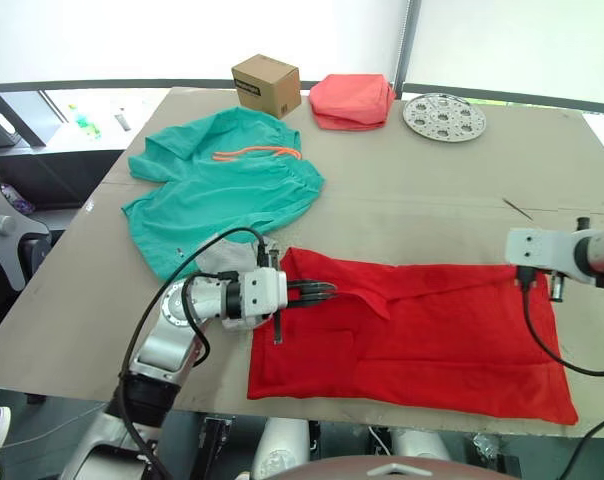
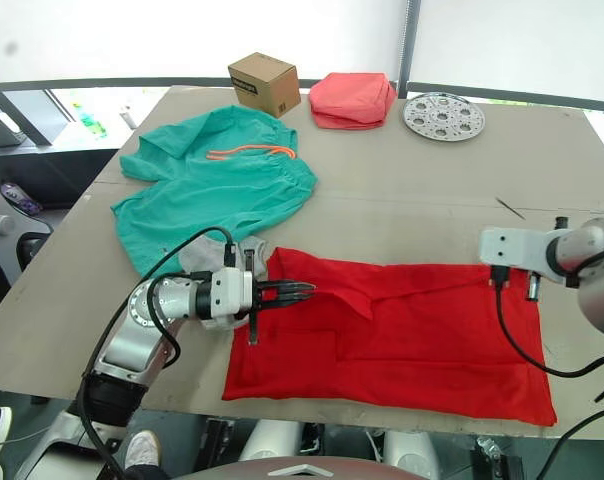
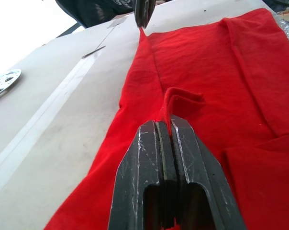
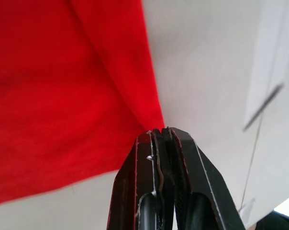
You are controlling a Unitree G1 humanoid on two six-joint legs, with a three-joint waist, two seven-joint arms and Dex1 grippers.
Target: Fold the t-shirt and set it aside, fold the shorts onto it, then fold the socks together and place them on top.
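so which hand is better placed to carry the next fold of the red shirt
Both, judging by the grips. The left hand is shut on the t-shirt at its upper left edge, the right hand on its far corner, so the fold likely needs the two moving together.

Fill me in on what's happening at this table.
The robot is folding the red t-shirt at the table's near edge. The left claw is shut on a fold at one end, the right claw pinches the opposite far corner. The teal shorts lie unfolded farther back, grey socks beside them.
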